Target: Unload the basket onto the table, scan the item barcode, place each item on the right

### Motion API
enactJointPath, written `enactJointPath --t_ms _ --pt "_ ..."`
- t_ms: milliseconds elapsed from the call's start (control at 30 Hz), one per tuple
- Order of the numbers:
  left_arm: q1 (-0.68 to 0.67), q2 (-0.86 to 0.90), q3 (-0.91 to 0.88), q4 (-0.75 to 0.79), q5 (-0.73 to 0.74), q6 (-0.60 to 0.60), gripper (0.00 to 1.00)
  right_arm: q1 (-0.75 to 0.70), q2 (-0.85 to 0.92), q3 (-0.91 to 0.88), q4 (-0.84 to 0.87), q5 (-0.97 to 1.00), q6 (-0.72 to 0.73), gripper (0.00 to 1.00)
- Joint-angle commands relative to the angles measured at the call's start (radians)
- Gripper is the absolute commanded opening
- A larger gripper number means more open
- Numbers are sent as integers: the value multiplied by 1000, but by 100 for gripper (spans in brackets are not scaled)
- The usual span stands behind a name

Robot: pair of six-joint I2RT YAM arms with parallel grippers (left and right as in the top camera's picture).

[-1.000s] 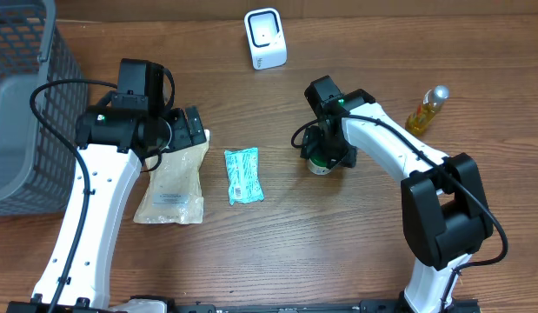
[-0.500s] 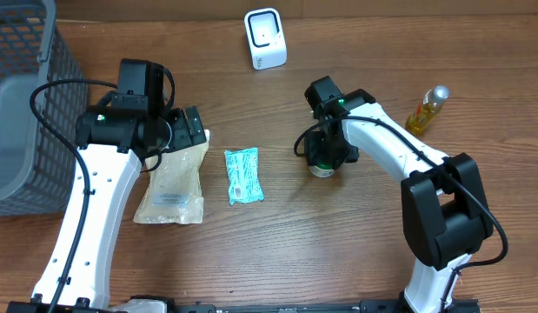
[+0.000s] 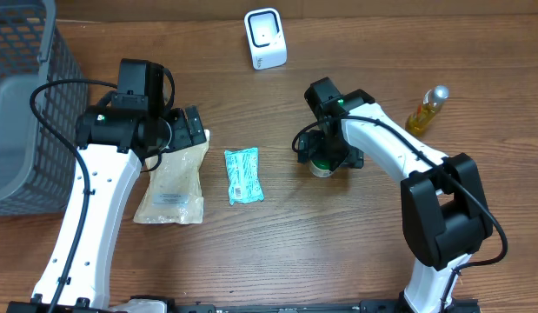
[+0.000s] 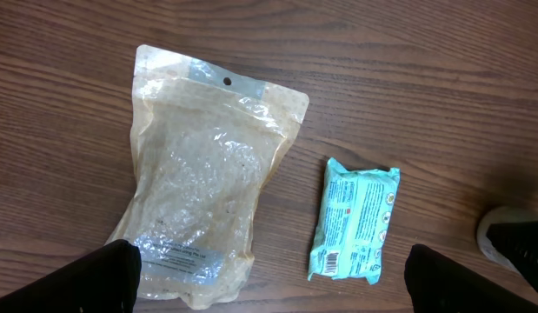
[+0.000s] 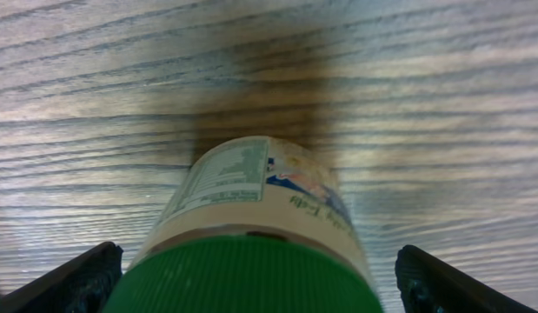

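green-lidded jar (image 5: pixel 251 204) stands upright on the wooden worktop (image 3: pixel 277 252), nearer the robot than the white scanner (image 3: pixel 265 38) and a little to its right. printed white label panel shows on the jar's side below the lid in the right wrist view; no barcode can be made out.

right end effector (image 5: pixel 255 278) sits over the jar, jaws spread wide with one finger on each side of the lid; not clamped, slight gap visible on one side at least. the right arm reaches in from the scanner's right.

left end effector (image 4: pixel 269 278) is wide open, holding nothing, well to the scanner's left and nearer the robot. it hangs above a clear pouch (image 4: pixel 199 191) of pale grains lying flat.

teal packet (image 3: pixel 243 176) lies flat almost straight out from the scanner toward the robot, between pouch and jar, barcode at one end, face up.

yellow oil bottle (image 3: pixel 427 109) lies well to the scanner's right. grey mesh basket (image 3: pixel 25 104) sits far to its left, at the worktop edge.
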Motion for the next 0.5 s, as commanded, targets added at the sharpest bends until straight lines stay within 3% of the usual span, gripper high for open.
enactJointPath --t_ms 0,200,400,467 --pt "5 -1 8 0 -6 8 100 8 3 -2 2 18 65 96" --pt "5 -1 8 0 -6 8 100 8 3 -2 5 35 64 89" --pt "4 -1 8 0 -6 8 99 8 3 -2 24 35 19 77" --pt "4 -1 8 0 -6 8 100 8 3 -2 27 35 -8 68"
